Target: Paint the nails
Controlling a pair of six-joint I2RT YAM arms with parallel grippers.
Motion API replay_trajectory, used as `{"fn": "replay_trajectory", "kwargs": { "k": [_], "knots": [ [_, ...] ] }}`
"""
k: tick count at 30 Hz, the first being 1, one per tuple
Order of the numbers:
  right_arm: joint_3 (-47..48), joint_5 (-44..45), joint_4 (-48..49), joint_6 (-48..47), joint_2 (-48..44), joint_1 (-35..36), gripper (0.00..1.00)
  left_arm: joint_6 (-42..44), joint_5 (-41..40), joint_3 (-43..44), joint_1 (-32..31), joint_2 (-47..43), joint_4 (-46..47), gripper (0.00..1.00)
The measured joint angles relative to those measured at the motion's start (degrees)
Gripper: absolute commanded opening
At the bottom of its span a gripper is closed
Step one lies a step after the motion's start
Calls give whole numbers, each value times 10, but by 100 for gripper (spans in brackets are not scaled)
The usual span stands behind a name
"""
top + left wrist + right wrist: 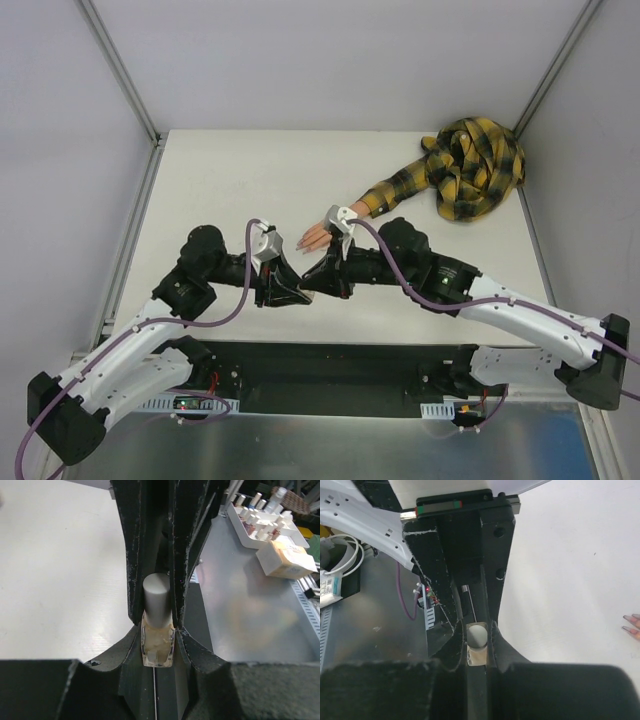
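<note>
The nails (pixel 303 242) lie on the tabletop (pixel 220 180), just at 12 o'clock from where both hands meet. The left hand (pixel 157 631) is clamped on a small beige bottle (pixel 158 652). The right hand (pixel 478 631) is closed round its grey cap (pixel 156 597), seemingly not yet off. The mannequin hand (pixel 318 236) runs from its sleeve (pixel 400 185) at 2 o'clock to its fingertips at 8 o'clock. The right arm is nearer. Only the right wrist view catches the nails, at its 3 o'clock edge.
</note>
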Motion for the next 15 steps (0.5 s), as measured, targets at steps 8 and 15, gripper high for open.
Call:
{"fn": "replay_trajectory", "kwargs": {
  "k": [8,15],
  "knots": [
    [95,531,-95,119,81,185,1,64,-199,0,-10,-61,-83,0],
    [151,694,-121,166,155,226,21,104,-257,0,-16,-78,-108,0]
  ]
}}
